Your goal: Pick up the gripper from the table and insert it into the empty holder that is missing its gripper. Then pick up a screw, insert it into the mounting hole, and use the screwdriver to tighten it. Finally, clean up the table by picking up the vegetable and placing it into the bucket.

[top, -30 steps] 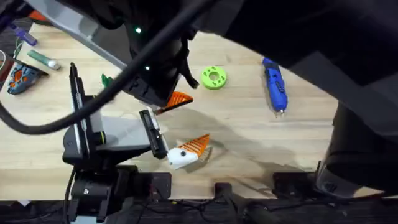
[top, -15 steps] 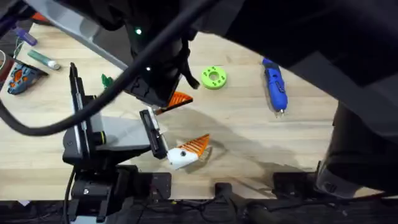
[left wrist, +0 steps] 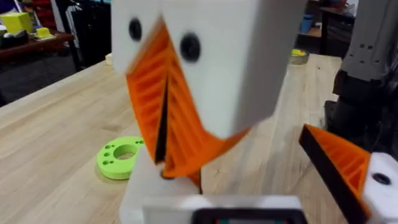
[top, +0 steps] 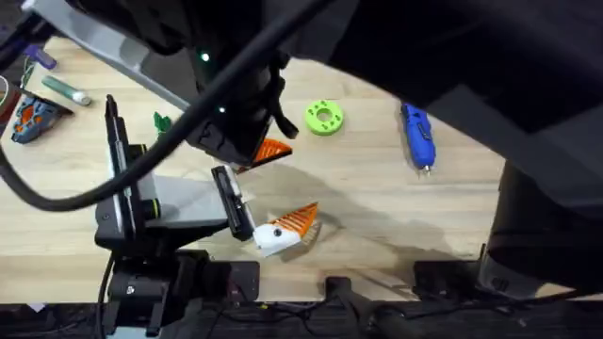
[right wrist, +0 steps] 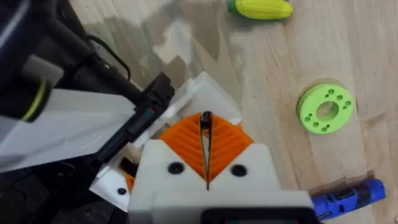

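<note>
My right gripper [top: 267,151] reaches across the table and is shut on the orange ribbed gripper [left wrist: 181,167]. The part's lower end meets the white holder [left wrist: 138,194] on the left arm. In the right wrist view the shut pads [right wrist: 221,143] sit just above that holder [right wrist: 208,90]. My left gripper [left wrist: 242,186] is open, with its one fitted orange finger [top: 298,222] off to the side. The blue screwdriver [top: 417,137] lies at the table's right. A yellow corn vegetable [right wrist: 258,8] lies beyond the holder. The bucket is out of view.
A flat green disc [top: 323,117] lies between the grippers and the screwdriver. Small tools and a blue-orange object [top: 33,118] sit at the far left edge. The right arm, dark and blurred, looms close under the overhead camera. Bare wood lies right of the left gripper.
Both grippers hold their places. The dark right arm under the camera has shifted slightly and covers a little more of the screwdriver's far end.
</note>
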Robot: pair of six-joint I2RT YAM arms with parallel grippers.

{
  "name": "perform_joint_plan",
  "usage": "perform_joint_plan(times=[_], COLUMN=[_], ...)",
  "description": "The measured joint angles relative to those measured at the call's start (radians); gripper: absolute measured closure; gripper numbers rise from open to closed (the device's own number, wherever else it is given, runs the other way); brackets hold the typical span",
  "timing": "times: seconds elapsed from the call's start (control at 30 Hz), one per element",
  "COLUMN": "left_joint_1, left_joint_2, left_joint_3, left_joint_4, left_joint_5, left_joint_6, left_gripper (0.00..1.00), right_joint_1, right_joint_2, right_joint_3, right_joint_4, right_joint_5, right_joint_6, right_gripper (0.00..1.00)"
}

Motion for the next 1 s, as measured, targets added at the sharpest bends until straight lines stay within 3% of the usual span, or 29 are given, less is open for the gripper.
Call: perform_joint_plan(times=[0.9, 0.93, 1.0], left_joint_1=[0.000, 0.000, 0.000], left_joint_2=[0.001, 0.001, 0.001], left_joint_3=[0.000, 0.000, 0.000], left_joint_4=[-0.001, -0.001, -0.001], left_joint_5=[0.000, 0.000, 0.001], left_joint_6=[-0.016, -0.017, -0.018], left_gripper=[0.013, 0.015, 0.014], right_joint_1=[0.000, 0.000, 0.000], right_joint_2=[0.006, 0.006, 0.006], right_joint_3=[-0.037, -0.037, -0.037], right_joint_4=[0.016, 0.015, 0.017], right_joint_5=[0.008, 0.008, 0.014], right_joint_6=[-0.007, -0.006, -0.010], right_gripper=[0.992, 0.957, 0.788])
